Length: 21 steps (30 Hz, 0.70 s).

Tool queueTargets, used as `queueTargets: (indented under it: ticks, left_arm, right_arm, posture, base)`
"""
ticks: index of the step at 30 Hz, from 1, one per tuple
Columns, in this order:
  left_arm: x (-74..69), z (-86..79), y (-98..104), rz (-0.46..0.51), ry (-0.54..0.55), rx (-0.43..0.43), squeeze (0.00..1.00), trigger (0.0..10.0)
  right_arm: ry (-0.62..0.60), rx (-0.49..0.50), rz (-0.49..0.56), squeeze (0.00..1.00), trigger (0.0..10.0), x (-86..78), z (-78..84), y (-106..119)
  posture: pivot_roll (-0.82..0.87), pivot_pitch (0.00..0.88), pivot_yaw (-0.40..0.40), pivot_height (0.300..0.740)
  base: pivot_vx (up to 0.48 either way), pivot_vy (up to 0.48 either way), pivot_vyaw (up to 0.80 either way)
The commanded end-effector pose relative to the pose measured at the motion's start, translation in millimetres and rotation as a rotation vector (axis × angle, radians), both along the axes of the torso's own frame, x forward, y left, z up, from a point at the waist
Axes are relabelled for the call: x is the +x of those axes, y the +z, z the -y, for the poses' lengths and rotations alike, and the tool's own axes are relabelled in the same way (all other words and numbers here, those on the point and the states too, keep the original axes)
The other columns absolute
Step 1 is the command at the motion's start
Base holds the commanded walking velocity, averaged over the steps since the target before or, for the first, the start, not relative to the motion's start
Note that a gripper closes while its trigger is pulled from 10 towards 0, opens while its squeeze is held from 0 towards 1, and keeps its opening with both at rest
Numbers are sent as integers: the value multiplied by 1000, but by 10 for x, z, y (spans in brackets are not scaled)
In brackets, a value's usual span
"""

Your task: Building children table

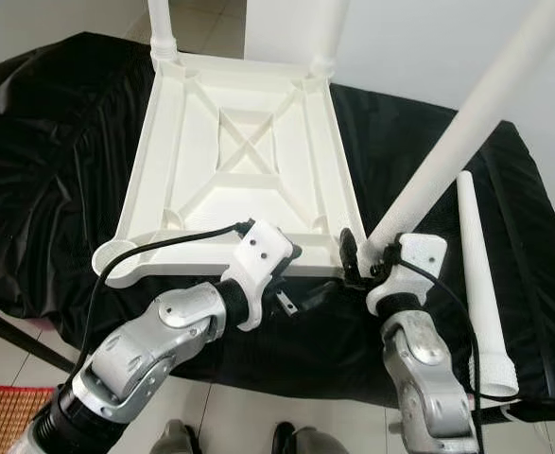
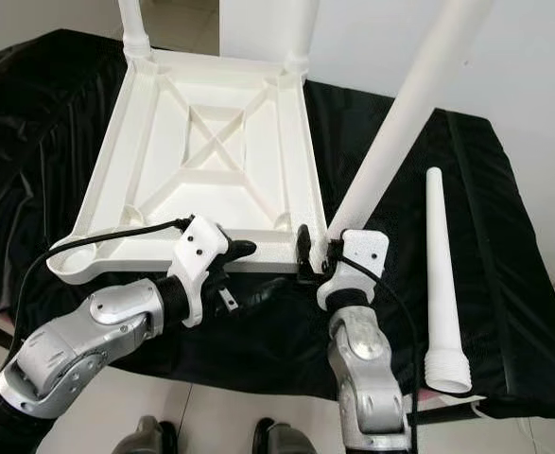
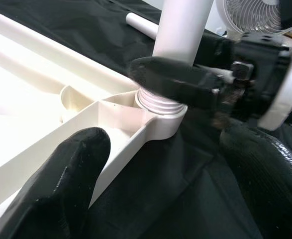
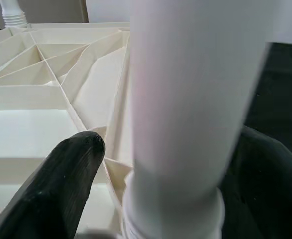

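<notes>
A white plastic table top (image 1: 239, 142) lies upside down on a black cloth. Two white legs (image 1: 161, 24) (image 1: 326, 38) stand in its far corners. My right gripper (image 1: 370, 253) is open around a third leg (image 1: 466, 123), which leans to the right with its threaded end (image 3: 158, 102) sitting at the near right corner socket. That gripper's left finger stands clear of the leg. My left gripper (image 1: 301, 274) is open at the table top's near rim, just left of that corner, one finger (image 3: 61, 184) over the rim and the other over the cloth.
A fourth white leg (image 1: 480, 274) lies loose on the black cloth (image 1: 50, 170) to the right of the table top. The clothed surface ends close to my body, with tiled floor and a red mat (image 1: 3, 416) below. A fan (image 3: 250, 15) stands beyond.
</notes>
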<state>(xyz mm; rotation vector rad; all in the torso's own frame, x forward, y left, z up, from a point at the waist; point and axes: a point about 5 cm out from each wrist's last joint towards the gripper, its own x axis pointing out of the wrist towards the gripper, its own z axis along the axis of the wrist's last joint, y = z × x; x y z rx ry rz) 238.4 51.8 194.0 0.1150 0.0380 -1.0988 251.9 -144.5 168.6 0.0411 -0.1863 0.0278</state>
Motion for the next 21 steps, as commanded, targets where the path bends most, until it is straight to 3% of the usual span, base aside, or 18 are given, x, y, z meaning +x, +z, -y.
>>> queueTargets:
  ticks: [1, 11, 12, 16, 21]
  left_arm:
    - [-92, 36, -4, -15, -108, 4, 0, 10000]
    - [-86, 24, -9, -19, -110, 9, 0, 10000]
    - [-83, 24, -7, -20, -111, 9, 0, 10000]
    - [-80, 18, -3, -19, -116, 13, 0, 10000]
    - [-78, 14, 2, -19, -117, 16, 0, 10000]
  right_arm:
    - [-6, -18, 5, 0, 10000, -92, 40, 17]
    - [12, -10, -13, 0, 10000, -391, 100, 16]
    - [33, -10, -29, 0, 0, -450, 85, -13]
    - [81, -3, -53, 0, 0, -556, 56, -49]
    - [153, 22, -73, 0, 0, -561, 57, -61]
  posture:
    - [34, 188, -88, 740]
    - [27, 194, -82, 740]
    - [24, 196, -78, 740]
    - [26, 197, -75, 740]
    - [31, 196, -74, 740]
  base:
    - [0, 0, 0]
    - [0, 0, 0]
    - [0, 0, 0]
    - [0, 0, 0]
    - [0, 0, 0]
